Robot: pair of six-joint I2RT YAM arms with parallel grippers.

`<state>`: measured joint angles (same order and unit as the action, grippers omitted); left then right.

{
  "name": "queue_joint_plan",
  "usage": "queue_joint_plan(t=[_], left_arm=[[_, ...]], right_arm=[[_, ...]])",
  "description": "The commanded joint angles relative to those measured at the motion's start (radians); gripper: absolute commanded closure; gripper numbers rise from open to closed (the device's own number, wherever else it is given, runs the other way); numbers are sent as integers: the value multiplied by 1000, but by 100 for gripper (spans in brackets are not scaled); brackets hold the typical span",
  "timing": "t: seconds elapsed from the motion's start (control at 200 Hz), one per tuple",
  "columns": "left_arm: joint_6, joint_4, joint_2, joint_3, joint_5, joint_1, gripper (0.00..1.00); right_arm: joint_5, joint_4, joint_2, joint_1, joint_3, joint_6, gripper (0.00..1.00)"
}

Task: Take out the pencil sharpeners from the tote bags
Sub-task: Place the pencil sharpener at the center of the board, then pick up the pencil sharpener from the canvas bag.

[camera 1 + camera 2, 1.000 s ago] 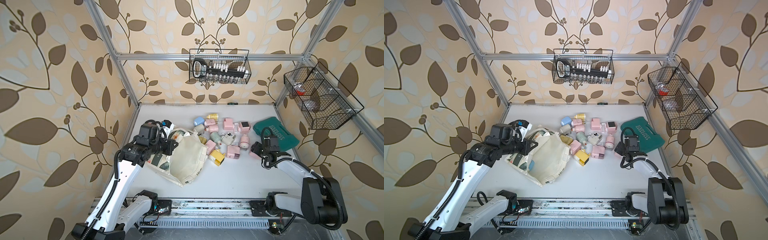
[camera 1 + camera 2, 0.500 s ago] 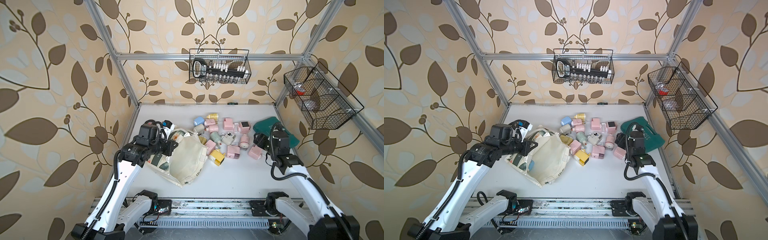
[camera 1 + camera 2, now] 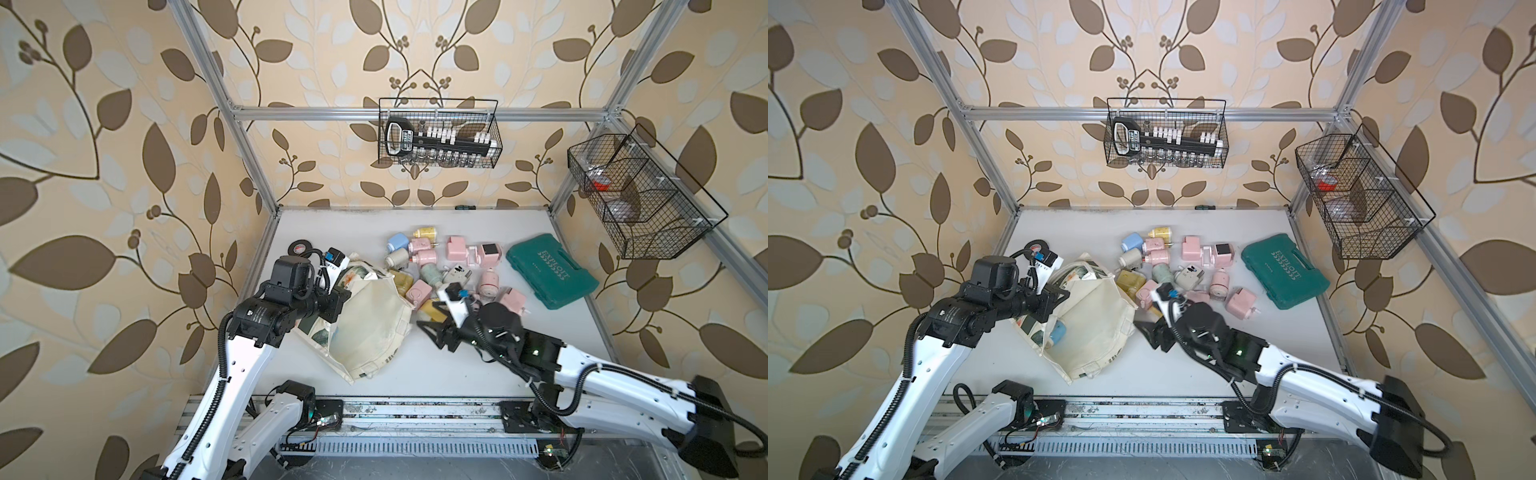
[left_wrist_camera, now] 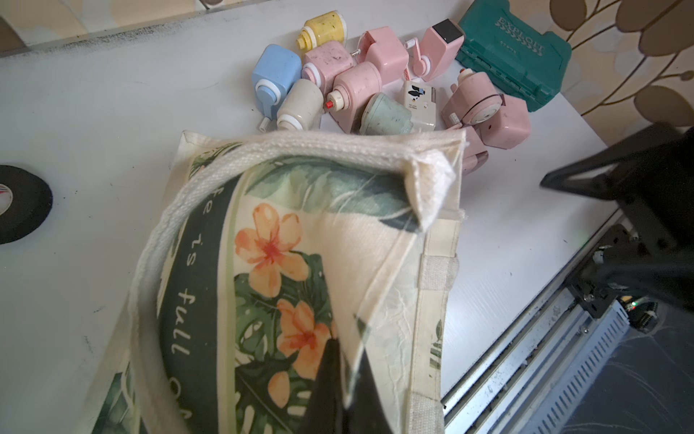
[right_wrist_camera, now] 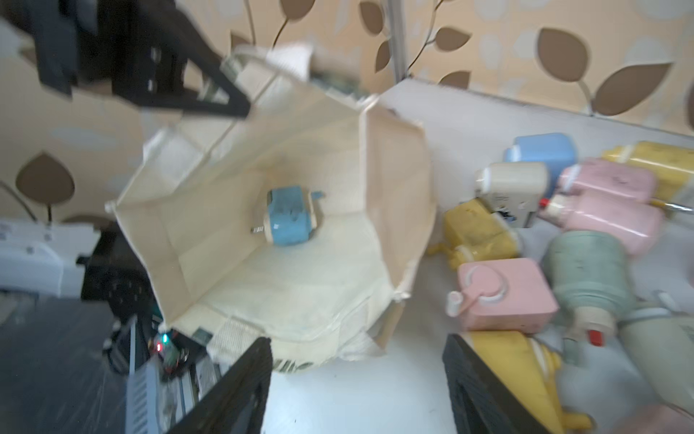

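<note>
The cream tote bag (image 3: 365, 328) (image 3: 1096, 332) lies on the white table with its mouth held up. My left gripper (image 3: 340, 301) (image 4: 345, 357) is shut on the tote bag's rim (image 4: 375, 300), above the leaf-and-flower print. One light blue pencil sharpener (image 5: 291, 220) (image 3: 1057, 331) lies inside the bag. Several pastel pencil sharpeners (image 3: 440, 266) (image 3: 1167, 266) lie in a heap to the right of the bag. My right gripper (image 3: 427, 316) (image 3: 1144, 319) (image 5: 356, 340) is open and empty. It points at the bag's mouth, high over the table, with a yellow sharpener (image 5: 525, 368) beside one finger.
A teal EXPLOIT case (image 3: 548, 270) lies at the right of the heap. A black tape roll (image 3: 297, 248) sits behind the left wrist. Black wire baskets hang on the back wall (image 3: 438, 133) and the right wall (image 3: 640, 195). A metal rail (image 3: 415, 409) runs along the front edge.
My right arm has swung left from beside the teal case to the bag's mouth, leaving a pink sharpener on the table. The left gripper and the bag have stayed put.
</note>
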<state>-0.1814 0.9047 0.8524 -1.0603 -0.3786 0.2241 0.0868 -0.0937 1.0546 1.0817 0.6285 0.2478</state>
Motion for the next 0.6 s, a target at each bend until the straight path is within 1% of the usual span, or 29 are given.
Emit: queue_joint_plan(t=[0.0,0.045,0.08,0.2,0.25,0.395,0.44,0.595], left_arm=[[-98,-16,-17,11,29,8,100],[-103,-20,-18,19,27,8,100],[-110,-21,-22,24,29,8,100],[-150,-5,-39,32,58,13,100],[-162,-4,-53,43,81,21,100],[-191,-16,-92,91,96,41,100],[-190,-23,-101,100,96,41,100],[-191,-33,-104,93,74,43,100]], right_arm=[[109,-95,183,141,116,-100,31],[130,-124,281,178,164,-108,31],[123,-145,348,193,200,-107,32],[107,-170,535,203,309,-55,38],[94,-176,579,204,345,-54,40],[104,-192,705,187,442,-53,42],[96,-204,749,179,473,-48,43],[53,-248,893,176,573,-88,43]])
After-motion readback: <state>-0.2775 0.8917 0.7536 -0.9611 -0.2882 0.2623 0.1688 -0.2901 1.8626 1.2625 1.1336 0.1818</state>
